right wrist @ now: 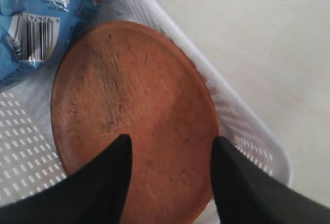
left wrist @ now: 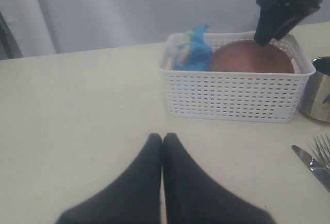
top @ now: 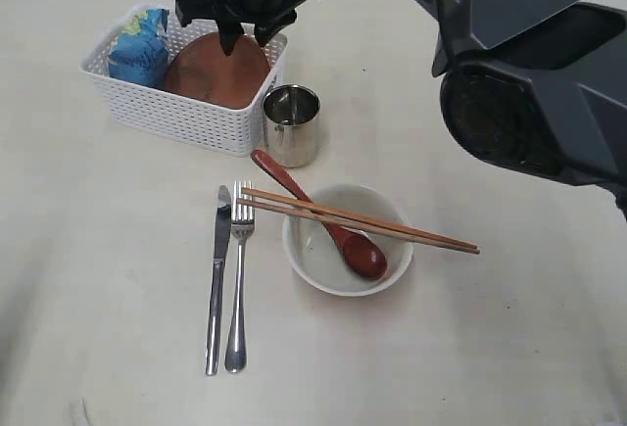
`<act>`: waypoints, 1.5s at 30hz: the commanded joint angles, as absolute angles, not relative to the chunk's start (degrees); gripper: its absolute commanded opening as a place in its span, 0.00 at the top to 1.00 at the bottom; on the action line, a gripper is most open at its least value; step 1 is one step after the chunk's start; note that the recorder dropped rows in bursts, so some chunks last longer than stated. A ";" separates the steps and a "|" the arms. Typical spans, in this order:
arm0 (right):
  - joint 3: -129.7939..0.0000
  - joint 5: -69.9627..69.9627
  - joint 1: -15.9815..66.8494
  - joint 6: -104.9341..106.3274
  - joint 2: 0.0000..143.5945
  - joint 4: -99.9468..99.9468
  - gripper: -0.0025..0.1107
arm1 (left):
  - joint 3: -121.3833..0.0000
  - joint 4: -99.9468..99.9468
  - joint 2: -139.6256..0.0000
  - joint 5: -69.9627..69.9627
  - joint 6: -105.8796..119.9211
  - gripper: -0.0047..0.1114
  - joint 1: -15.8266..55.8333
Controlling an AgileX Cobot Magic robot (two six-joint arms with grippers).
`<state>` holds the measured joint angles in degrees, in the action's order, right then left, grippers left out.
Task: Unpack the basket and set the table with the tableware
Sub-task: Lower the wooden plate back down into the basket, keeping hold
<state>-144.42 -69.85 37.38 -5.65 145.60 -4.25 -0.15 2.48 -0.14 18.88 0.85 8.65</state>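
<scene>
We are seeing the right claw (right wrist: 171,140) part open over the plate (right wrist: 129,95), contact unclear, the basket (top: 186,118) hiding its lower rim.

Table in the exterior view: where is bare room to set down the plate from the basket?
Bare: the table left of the knife, in front of the basket; also right of the cup, beyond the chopsticks. Crowded: between cup, fork and bowl.

Pale cream, faintly grained table (top: 98,299); white perforated basket (top: 167,113) with reddish-brown, dark-flecked plate (right wrist: 134,105) and blue snack bag (top: 137,46), black-and-white barcode. White bowl (top: 312,255), dark red spoon (top: 364,258), light-brown chopsticks (top: 392,229), shiny steel cup (top: 291,132), knife (top: 216,299), fork (top: 236,308). Black left pincer (left wrist: 163,137) and right pincer (right wrist: 170,140).
</scene>
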 commanded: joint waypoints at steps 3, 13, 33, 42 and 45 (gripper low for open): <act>-144.48 -69.96 37.25 -5.29 145.91 -1.72 0.57 | 0.00 2.55 0.00 18.32 0.62 0.96 8.54; -144.48 -69.96 37.25 -5.70 147.21 -1.19 0.57 | 0.00 2.55 0.00 18.32 0.62 0.96 8.54; -144.48 -69.96 37.25 -1.63 148.93 -7.80 0.92 | 0.00 2.55 0.00 18.32 0.62 0.96 8.54; -144.56 -69.96 37.39 -0.66 146.23 -3.37 0.98 | 0.00 2.55 0.00 18.32 0.62 0.96 8.54; -144.56 -69.96 37.51 -1.96 144.23 0.87 0.98 | 0.00 2.55 0.00 18.32 0.62 0.96 8.54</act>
